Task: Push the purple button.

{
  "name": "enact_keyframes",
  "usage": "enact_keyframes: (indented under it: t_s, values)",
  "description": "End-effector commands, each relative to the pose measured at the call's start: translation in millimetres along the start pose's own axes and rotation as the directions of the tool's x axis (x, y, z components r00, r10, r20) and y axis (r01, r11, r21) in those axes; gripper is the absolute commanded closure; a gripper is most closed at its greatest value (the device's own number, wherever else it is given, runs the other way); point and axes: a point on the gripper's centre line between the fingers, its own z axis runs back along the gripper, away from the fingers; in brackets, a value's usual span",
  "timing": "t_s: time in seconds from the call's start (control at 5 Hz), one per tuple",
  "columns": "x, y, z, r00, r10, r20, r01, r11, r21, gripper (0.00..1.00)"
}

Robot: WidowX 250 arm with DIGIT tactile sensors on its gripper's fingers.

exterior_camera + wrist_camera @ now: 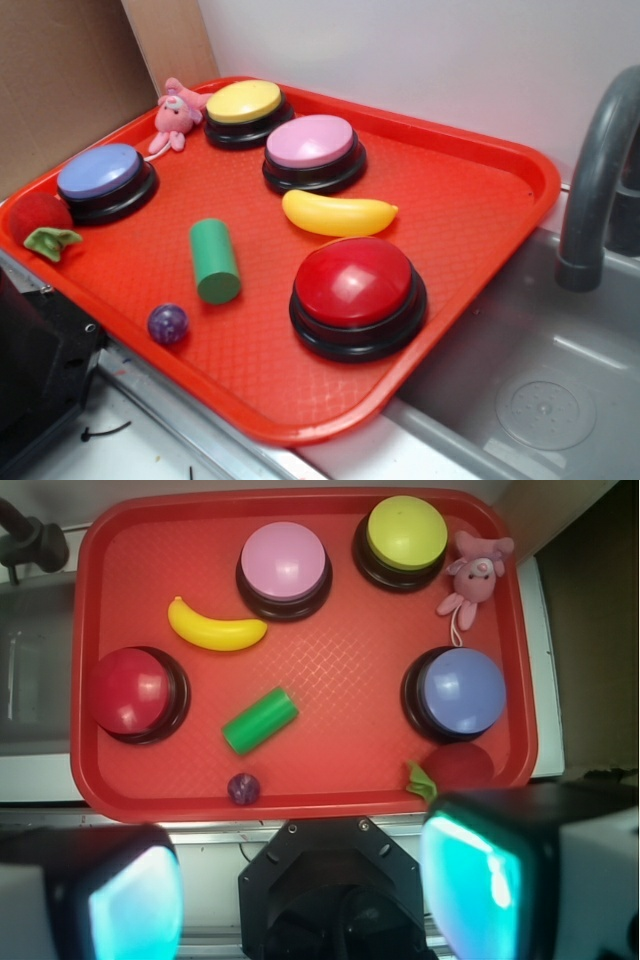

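Wrist view showed my empty gripper (pixel 305 900) spread wide off the tray (pixel 345 660); I feared hitting the strawberry (pixel 462 765) beside the purple button (pixel 461 691) near its edge.

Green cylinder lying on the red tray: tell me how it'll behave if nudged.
The green cylinder lies on its side, so it would probably roll sideways rather than tip. It looks solid and rigid, likely stiff. The red tray has a textured surface, which may slow it slightly.
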Motion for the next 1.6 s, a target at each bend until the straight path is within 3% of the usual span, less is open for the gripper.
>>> enact_keyframes:
  t_s: [0.0,0.4,0.6,0.8,1.0,1.4]
  values:
    - [0.0,0.0,0.0,1.0,0.0,0.0,0.0,1.0,0.0,0.0]
    - [51.5,91.0,-54.3,0.935,0.354,-0.024,-0.352,0.933,0.072,0.0]
    - [57.5,116.1,-79.5,0.873,0.486,0.036,-0.487,0.868,0.097,0.0]
    - [55.6,137.3,-124.7,0.792,0.603,0.092,-0.61,0.784,0.111,0.0]
    - [45.9,142.2,-144.6,0.732,0.672,0.11,-0.681,0.72,0.131,0.0]
    - [38.1,154.6,-181.6,0.723,0.688,0.066,-0.69,0.715,0.11,0.0]
